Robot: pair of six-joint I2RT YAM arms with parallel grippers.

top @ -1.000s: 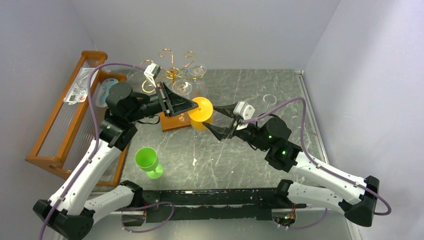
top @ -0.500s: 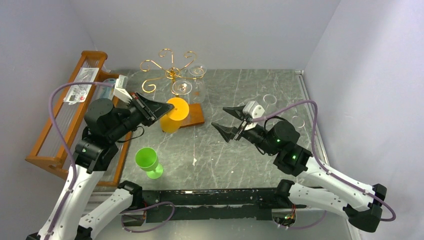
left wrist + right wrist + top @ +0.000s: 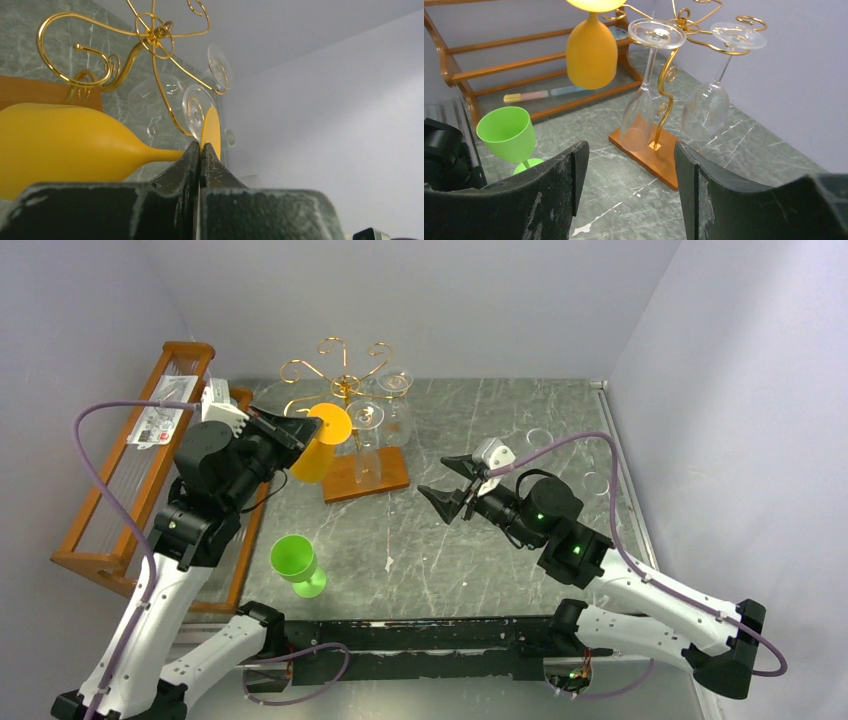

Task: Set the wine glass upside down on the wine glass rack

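My left gripper (image 3: 297, 430) is shut on the stem of an orange wine glass (image 3: 318, 447), held upside down just left of the gold wire rack (image 3: 340, 375). In the left wrist view the glass (image 3: 65, 145) lies left of my fingertips (image 3: 200, 150), its foot edge above them, near the rack's scroll arms (image 3: 75, 47). The rack stands on a small brown base (image 3: 368, 477), with two clear glasses (image 3: 366, 445) hanging bowl down. My right gripper (image 3: 448, 480) is open and empty, right of the rack; its wrist view shows the orange glass (image 3: 591, 52) and the rack (image 3: 669, 70).
A green wine glass (image 3: 296, 563) stands upright at the front left, also in the right wrist view (image 3: 508, 134). A large brown wooden shelf (image 3: 120, 470) lies along the left wall. Clear round pieces (image 3: 540, 438) lie at the back right.
My left gripper has carried the orange glass left and back, from the table's middle to beside the rack's left arms. My right gripper has stayed open and hardly moved.
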